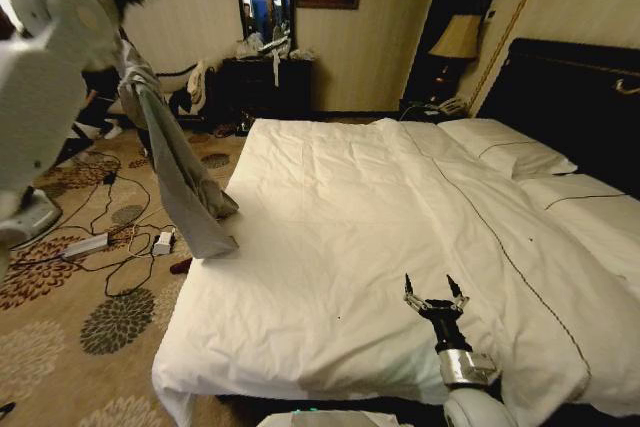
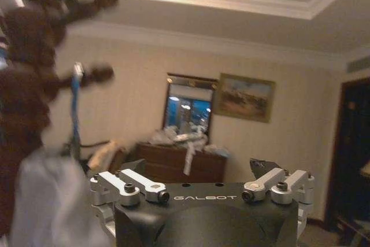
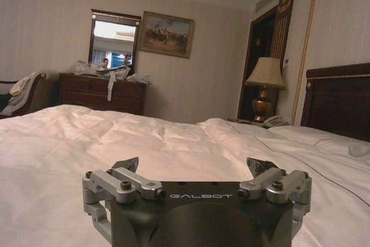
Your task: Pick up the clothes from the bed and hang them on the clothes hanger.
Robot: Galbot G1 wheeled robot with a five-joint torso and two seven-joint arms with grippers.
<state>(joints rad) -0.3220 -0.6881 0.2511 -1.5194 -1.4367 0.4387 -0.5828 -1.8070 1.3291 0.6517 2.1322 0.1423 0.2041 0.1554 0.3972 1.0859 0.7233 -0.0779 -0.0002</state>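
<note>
– Left gripper (image 2: 196, 169) first: raised high at the far left, jaws spread, nothing between them, grey fabric just beside.
– Agreed. Largest next: bed (image 1: 380, 207), white duvet, no clothing on it.
– Then grey shirt (image 1: 185, 182): off the bed, hanging long at the left, lower end near the bed's left edge, top end up by a dark knobbed stand (image 2: 29, 56).
– On the hanger, though?
– Cannot tell what bears it.
– Right gripper (image 1: 432, 292): low over the bed's near end, open and empty, idle.
– Step, by judgement: hanging, likely close to done.
– Next move: calls for a check of the fabric's support, then a slow retreat of the left arm, clear of the dangling sleeves.
</note>
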